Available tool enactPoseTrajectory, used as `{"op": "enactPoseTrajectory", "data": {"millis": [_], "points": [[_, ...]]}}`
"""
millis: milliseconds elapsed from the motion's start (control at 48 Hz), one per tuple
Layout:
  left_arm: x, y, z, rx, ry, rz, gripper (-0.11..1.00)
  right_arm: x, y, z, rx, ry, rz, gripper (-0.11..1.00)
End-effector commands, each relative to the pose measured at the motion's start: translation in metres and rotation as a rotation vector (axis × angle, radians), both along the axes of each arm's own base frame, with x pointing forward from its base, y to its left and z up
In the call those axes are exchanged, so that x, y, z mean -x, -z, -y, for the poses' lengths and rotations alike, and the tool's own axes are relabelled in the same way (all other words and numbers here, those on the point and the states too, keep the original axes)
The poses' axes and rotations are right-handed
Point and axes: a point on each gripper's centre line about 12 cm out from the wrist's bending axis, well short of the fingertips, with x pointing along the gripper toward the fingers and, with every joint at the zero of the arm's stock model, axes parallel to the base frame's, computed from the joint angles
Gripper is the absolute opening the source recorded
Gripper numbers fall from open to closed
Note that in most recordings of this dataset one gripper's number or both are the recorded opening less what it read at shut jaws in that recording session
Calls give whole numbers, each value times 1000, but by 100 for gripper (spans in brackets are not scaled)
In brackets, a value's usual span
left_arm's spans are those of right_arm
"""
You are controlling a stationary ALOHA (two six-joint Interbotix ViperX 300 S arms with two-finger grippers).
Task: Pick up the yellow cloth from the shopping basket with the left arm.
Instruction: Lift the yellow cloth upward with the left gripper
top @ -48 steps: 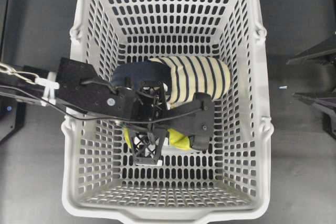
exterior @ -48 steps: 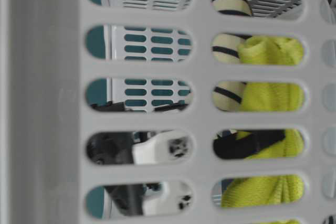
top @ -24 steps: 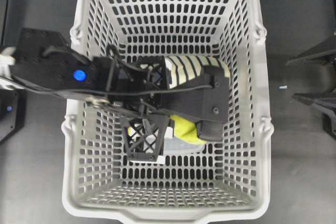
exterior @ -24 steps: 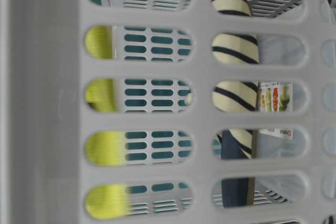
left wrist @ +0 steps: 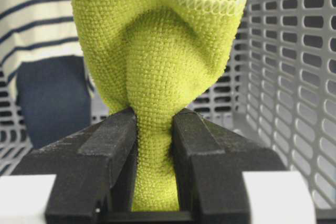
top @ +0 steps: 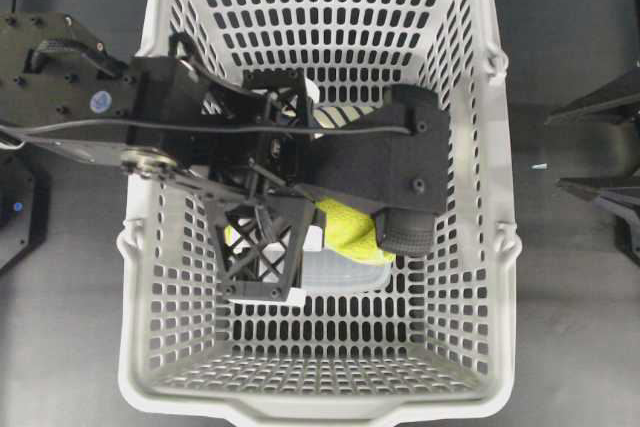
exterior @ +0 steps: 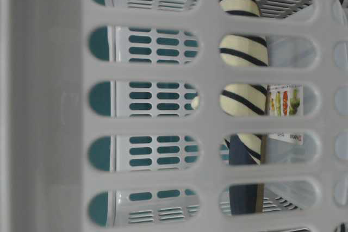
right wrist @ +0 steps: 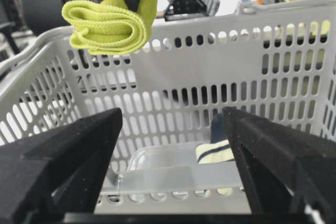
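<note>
The yellow cloth [top: 350,229] hangs bunched from my left gripper [top: 312,213], whose jaws are shut on its lower fold [left wrist: 157,51]. In the right wrist view the cloth [right wrist: 110,22] is a folded roll held at about the height of the shopping basket's rim [right wrist: 210,9]. The light-grey basket [top: 497,147] fills the overhead view, and the left arm reaches over it from the left. My left gripper [left wrist: 155,116] pinches the cloth tightly. My right gripper [right wrist: 173,129] is open and empty outside the basket, at the right edge of the overhead view [top: 560,147].
The cream-and-navy striped slipper [exterior: 242,52] lies on the basket floor, mostly hidden under the arm from overhead [top: 345,112]. A clear plastic container [right wrist: 168,166] lies beside it [top: 340,272]. Slotted basket walls [left wrist: 294,77] stand below the left gripper.
The left arm has risen with the cloth in its jaws. The cloth has left the table-level view and now hangs above the slipper and the container. The right arm has not moved.
</note>
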Motion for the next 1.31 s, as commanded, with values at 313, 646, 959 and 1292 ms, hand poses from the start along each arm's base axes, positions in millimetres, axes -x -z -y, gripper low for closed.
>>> {"op": "enactPoseTrajectory", "data": {"millis": [313, 646, 959, 1292], "points": [[6, -14, -1, -2, 4, 30, 17, -1, -2, 0, -3, -1, 1, 75], [6, -14, -3, -15, 20, 26, 17, -1, -2, 0, -3, -1, -3, 75], [6, -14, -6, -15, 13, 26, 17, -1, -1, 0, -3, -1, -5, 75], [5, -14, -7, -15, 11, 26, 17, -1, -1, 0, -3, -1, -5, 75]]}}
